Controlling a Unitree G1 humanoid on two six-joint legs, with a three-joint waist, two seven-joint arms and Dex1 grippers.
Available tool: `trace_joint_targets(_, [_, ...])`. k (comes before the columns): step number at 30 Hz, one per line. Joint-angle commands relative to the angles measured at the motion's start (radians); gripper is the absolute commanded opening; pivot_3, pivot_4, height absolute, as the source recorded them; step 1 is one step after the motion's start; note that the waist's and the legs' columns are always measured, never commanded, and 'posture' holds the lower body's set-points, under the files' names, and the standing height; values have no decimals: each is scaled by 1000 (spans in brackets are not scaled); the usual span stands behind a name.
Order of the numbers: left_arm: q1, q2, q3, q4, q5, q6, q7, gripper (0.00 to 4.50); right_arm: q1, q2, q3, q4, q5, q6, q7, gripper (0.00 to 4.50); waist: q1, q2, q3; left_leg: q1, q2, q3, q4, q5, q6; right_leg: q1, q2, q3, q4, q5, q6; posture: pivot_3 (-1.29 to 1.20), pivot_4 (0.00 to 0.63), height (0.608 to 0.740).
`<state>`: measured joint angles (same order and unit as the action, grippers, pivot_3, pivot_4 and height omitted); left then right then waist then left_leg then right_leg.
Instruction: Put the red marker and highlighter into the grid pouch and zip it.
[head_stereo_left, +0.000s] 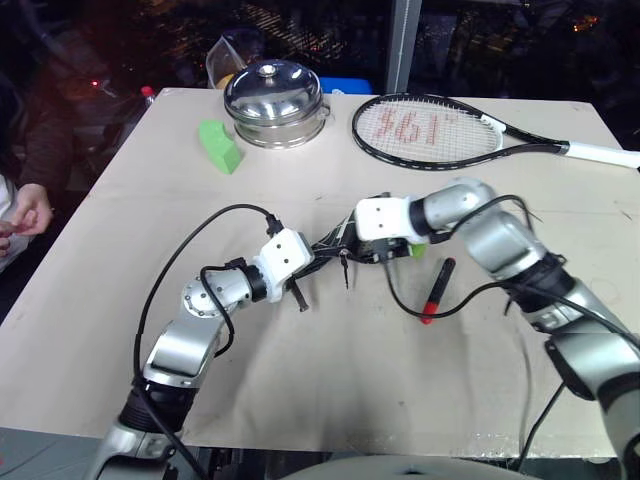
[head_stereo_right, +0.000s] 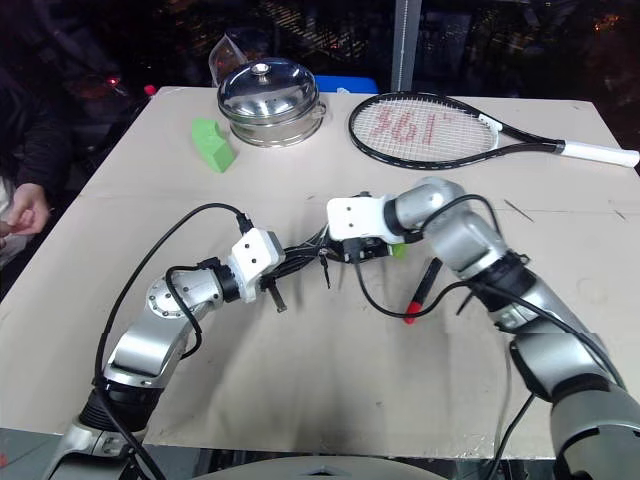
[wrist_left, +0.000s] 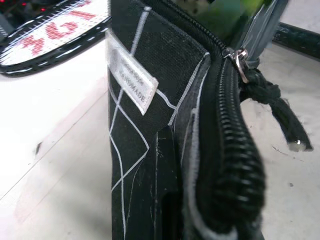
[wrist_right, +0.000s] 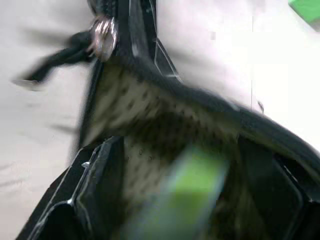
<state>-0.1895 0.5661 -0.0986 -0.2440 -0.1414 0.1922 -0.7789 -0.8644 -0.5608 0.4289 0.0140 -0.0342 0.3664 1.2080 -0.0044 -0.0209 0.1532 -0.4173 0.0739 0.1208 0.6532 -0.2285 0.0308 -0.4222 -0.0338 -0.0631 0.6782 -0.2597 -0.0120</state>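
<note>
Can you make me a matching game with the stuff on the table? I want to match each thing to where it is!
Things:
1. red marker
2. highlighter
3. grid pouch
4. racket

Places:
A. held up between the two grippers
B. lying flat on the table beside the right arm
C. at the far side of the table, next to the steel pot
D. at the pouch's open mouth, by the right gripper

Pairs: 1-B, 2-D, 3-A, 4-C
</note>
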Motion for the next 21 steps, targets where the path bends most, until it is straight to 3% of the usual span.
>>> trace_joint_targets(1, [-1, 18, 51, 10, -30, 4, -6, 0, 77, -185, -228, -211, 292, 230, 200, 3472, 10, 0, 0, 0, 0, -1, 0, 0, 1, 0, 0, -1, 0, 0, 0, 0, 150, 740])
trace_joint_targets(5, [-23, 41, 55, 54, -27, -24, -33, 0, 197, -305, -246, -293, 323, 214, 230, 3472, 0, 0, 0, 3, 0, -2, -1, -3, 5, 2, 0, -1, 0, 0, 0, 0, 150, 740])
trace_joint_targets(12, [-3, 52, 80, 28, -56, -7, -49, 0, 315, -318, -172, -192, 144, -23, 111, 3472, -7, 0, 0, 3, 0, -2, 0, -2, 4, 2, 2, -1, 0, -1, -1, 0, 150, 740])
trace_joint_targets(20, [31, 79, 116, -59, -190, 77, -128, 0, 239, -243, 27, 216, -95, -520, 125, 3472, -11, -2, 0, 4, 0, -1, 0, 0, 0, 2, 2, 1, 0, -3, 1, 0, 150, 740])
trace_joint_targets(21, [11, 78, 139, -62, -241, 120, -132, 0, 222, -233, 43, 261, -103, -550, 143, 3078, -11, -2, 0, 6, 1, -2, 0, 0, 1, 4, 3, 0, 0, -3, 2, 0, 150, 740])
